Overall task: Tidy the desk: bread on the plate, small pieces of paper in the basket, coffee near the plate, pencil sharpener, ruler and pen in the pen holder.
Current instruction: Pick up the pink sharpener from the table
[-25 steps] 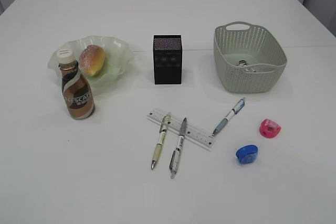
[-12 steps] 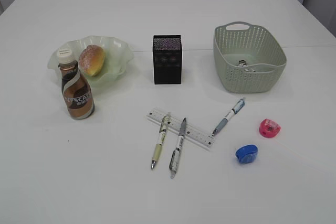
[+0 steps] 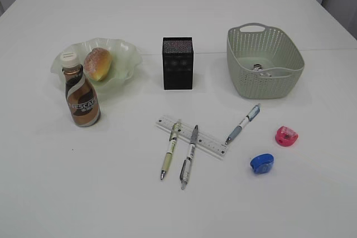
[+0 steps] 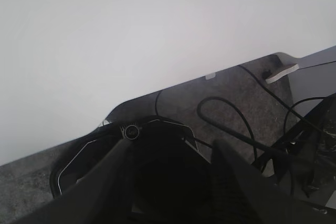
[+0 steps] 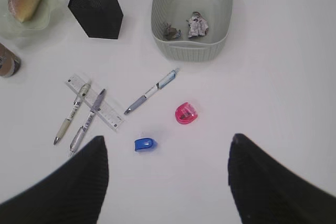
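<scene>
Bench (image 3: 178, 204), white, carrying these items:

- Plate (image 3: 125, 54), pale green, wavy rim, sitting rear left; bread (image 3: 97, 63) lying in it
- Coffee (image 3: 81, 94), brown bottle, standing upright just in front of the plate's left edge
- Holder (image 3: 178, 63), black, standing upright at rear centre, well apart from the pens
- Basket (image 3: 265, 62), green mesh, sitting rear right; two crumpled paper scraps (image 5: 198, 24) lying inside on its floor
- Ruler (image 3: 209, 144), clear, lying at a slant in front of the holder
- Yellow pen (image 3: 170, 150) and grey pen (image 3: 189, 155), both lying across the ruler, yellow pen's tip pointing toward the near edge, grey pen's tip pointing away from it
- Blue pen (image 3: 243, 123), lying slanted, its tip touching or just beside the ruler's right end
- Pink sharpener (image 3: 286, 136) and blue sharpener (image 3: 262, 163), lying right of the pens, near each other

Right claw (image 5: 168, 182): hanging high over the near bench, jaws standing wide, holding nothing

Left claw (image 4: 168, 182): hanging off the near edge of the bench, jaws standing partly apart, nothing between them
</scene>
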Controlling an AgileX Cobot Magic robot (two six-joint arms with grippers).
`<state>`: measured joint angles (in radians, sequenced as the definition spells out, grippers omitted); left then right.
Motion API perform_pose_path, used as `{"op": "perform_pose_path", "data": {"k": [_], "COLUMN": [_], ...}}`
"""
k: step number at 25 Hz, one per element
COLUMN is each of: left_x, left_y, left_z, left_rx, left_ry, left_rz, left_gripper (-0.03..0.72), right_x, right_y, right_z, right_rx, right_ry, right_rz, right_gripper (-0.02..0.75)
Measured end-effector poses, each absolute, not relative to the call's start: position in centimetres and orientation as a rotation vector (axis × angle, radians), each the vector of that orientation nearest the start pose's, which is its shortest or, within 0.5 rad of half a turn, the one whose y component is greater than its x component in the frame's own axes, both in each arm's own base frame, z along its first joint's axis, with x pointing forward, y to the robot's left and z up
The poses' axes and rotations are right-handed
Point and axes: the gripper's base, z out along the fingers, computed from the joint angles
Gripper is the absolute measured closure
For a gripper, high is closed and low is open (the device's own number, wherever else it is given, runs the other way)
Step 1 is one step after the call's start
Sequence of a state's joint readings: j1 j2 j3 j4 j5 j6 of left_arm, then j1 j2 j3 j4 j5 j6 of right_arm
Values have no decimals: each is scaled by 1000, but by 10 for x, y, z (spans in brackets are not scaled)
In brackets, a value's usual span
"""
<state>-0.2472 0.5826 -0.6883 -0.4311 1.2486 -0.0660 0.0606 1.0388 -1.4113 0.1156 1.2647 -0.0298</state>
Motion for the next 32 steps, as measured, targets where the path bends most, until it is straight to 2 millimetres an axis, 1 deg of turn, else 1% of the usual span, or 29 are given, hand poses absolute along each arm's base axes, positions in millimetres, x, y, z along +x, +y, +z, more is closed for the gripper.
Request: {"op": "perform_pose_path", "data": {"k": [8, 14, 19, 21, 24, 26, 30, 32], "left_x": [59, 59, 61, 62, 65, 66, 67, 67], "left_y": [-53, -53, -49, -45, -36, -31, -29, -29], "left_z": [309, 309, 307, 306, 303, 302, 302, 302], "left_rx": [198, 204, 251, 261, 273, 277, 280, 280], "left_ry": [2615, 2613, 2611, 2616, 2622, 2623, 2622, 2622], "left_rz": [-704, -703, -619, -548, -387, -316, -279, -279], "left_gripper": [374, 388, 390, 391, 396, 403, 418, 420], "right_x": [167, 168, 171, 177, 191, 202, 221, 226], "right_y": [18, 11, 10, 11, 12, 12, 15, 18], "right_z": [450, 450, 449, 445, 437, 430, 416, 412], "right_rx": [-121, -116, -116, -117, -119, -120, -123, -123], "right_ry": [2376, 2377, 2386, 2407, 2451, 2485, 2550, 2567], "right_rz": [122, 23, 12, 11, 11, 10, 33, 74], "right_gripper": [185, 185, 185, 185, 185, 185, 185, 185]}}
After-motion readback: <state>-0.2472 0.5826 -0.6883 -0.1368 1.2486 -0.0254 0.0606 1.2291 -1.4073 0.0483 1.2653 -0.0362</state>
